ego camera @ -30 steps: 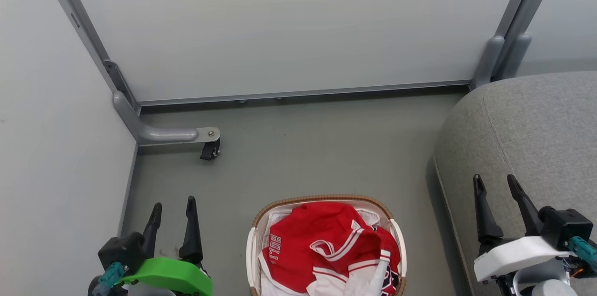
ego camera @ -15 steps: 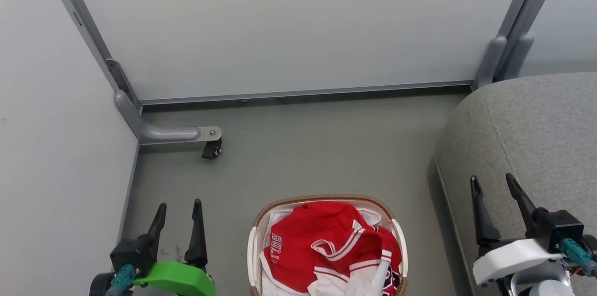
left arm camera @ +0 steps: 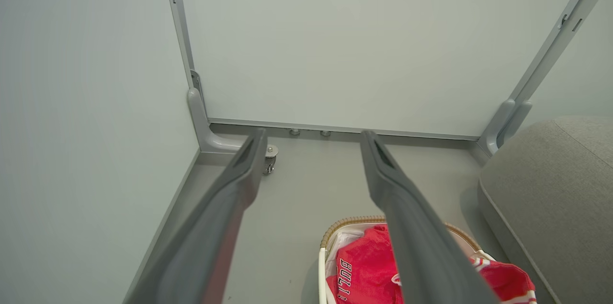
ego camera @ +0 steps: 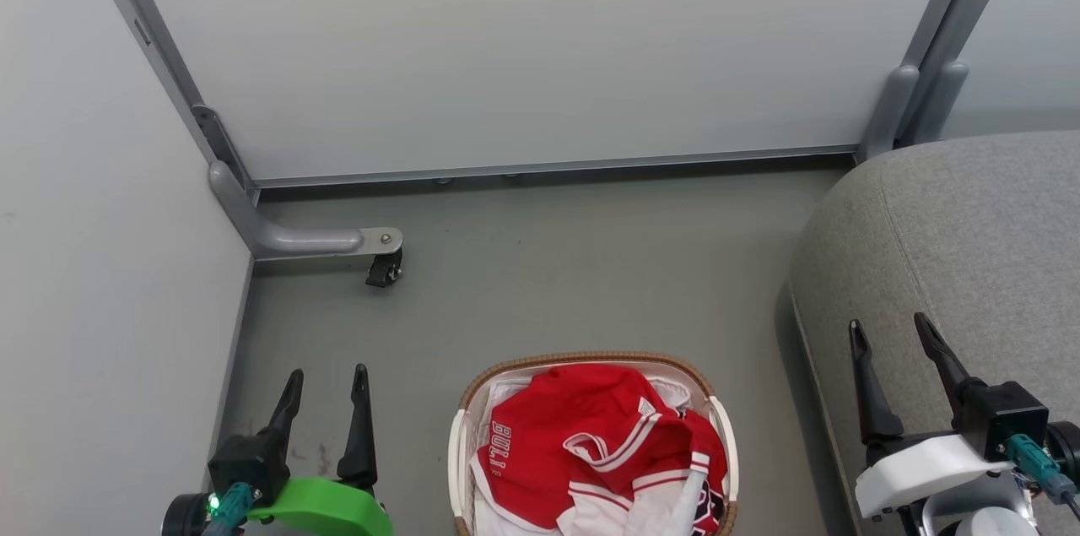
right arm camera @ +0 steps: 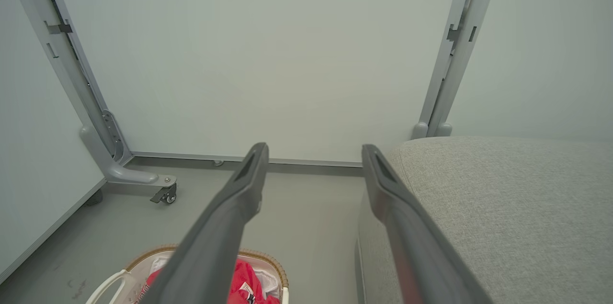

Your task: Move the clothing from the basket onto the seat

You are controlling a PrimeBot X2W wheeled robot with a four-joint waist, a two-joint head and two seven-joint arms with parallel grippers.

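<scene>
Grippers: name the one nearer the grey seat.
The right gripper, on the white wrist cover: in the head view it shows, open, against the seat. The left gripper, green-covered, sits beyond the basket.

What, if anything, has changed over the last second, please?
The left gripper has drifted slightly toward the basket and lower in the head view; the right gripper has edged barely left. Both remain open, holding nothing. The red clothing lies unchanged in the basket, beside the grey seat.
</scene>
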